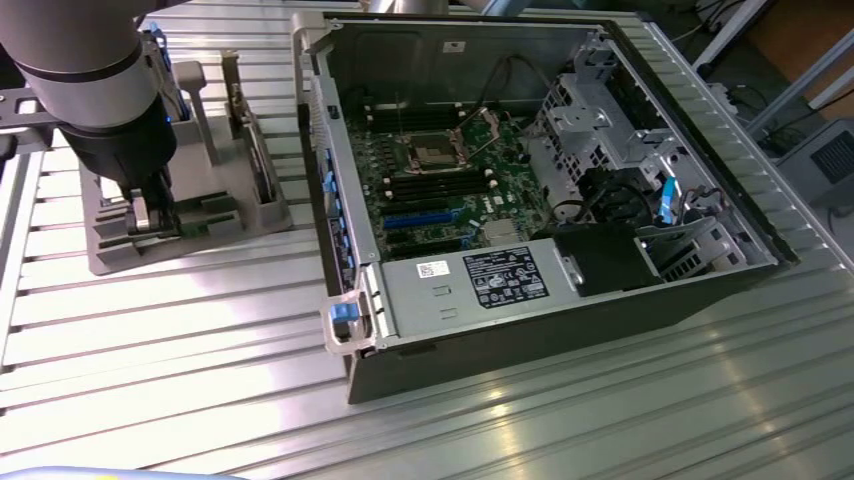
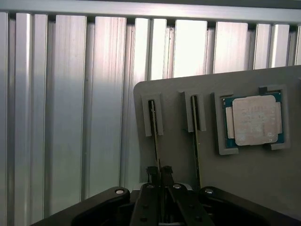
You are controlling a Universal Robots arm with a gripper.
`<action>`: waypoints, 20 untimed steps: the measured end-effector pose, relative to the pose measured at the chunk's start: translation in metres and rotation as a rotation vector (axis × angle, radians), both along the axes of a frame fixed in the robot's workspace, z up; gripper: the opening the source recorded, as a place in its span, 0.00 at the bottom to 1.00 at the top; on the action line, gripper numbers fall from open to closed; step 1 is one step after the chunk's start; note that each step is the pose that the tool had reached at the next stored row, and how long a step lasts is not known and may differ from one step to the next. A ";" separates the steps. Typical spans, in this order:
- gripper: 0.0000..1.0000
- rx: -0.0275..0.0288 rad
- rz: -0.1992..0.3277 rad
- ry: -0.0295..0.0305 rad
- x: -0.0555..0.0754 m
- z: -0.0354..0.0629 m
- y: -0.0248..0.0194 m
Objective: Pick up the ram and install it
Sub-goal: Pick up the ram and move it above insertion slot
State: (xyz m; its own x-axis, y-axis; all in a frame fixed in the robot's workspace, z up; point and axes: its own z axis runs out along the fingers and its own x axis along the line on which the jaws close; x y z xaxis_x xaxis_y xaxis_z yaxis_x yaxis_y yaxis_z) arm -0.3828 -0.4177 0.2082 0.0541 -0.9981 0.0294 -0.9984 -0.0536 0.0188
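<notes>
From my station I see the arm (image 1: 94, 70) in the upper left of the exterior view, reaching straight down onto the grey holder (image 1: 267, 215) that lies on the ribbed metal table (image 1: 200, 380), just to the left of the open computer case (image 1: 454, 380). The gripper (image 1: 147, 215) is sunk among the holder's upright fixtures at its near left corner.

In the wrist view the gripper (image 2: 159, 172) is drawn narrow. Its two dark fingertips (image 2: 151, 173) sit on either side of the ram (image 2: 154, 132), which stands on edge in one slot of the holder (image 2: 244, 188), and I read the pincer as closed on that stick. The ram is seated in its slot, its ends in the grey end brackets, its middle between the fingertips. A second stick (image 2: 195, 141) stands on edge in the neighbouring slot, parallel to the first and apart from the gripper. Beyond that, the square silver CPU (image 2: 254, 120) lies flat in its own recess on the same holder. The table (image 2: 70, 94) runs past the holder's edge.

In the case, which takes the centre and right of the exterior view, the motherboard (image 1: 441, 190) lies exposed, with the CPU socket (image 1: 434, 152) near its upper middle and the power supply (image 1: 467, 285) with its labels along the lower edge
</notes>
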 end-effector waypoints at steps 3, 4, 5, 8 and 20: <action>0.14 -0.0002 0.000 -0.0002 0.000 0.0000 0.0000; 0.14 -0.0003 0.000 -0.0002 0.000 0.0005 0.0000; 0.14 -0.0004 0.000 -0.0001 0.000 0.0022 0.0000; 0.14 -0.0004 0.000 0.0000 0.000 0.0066 0.0000; 0.14 -0.0004 0.000 -0.0001 0.000 0.0147 0.0000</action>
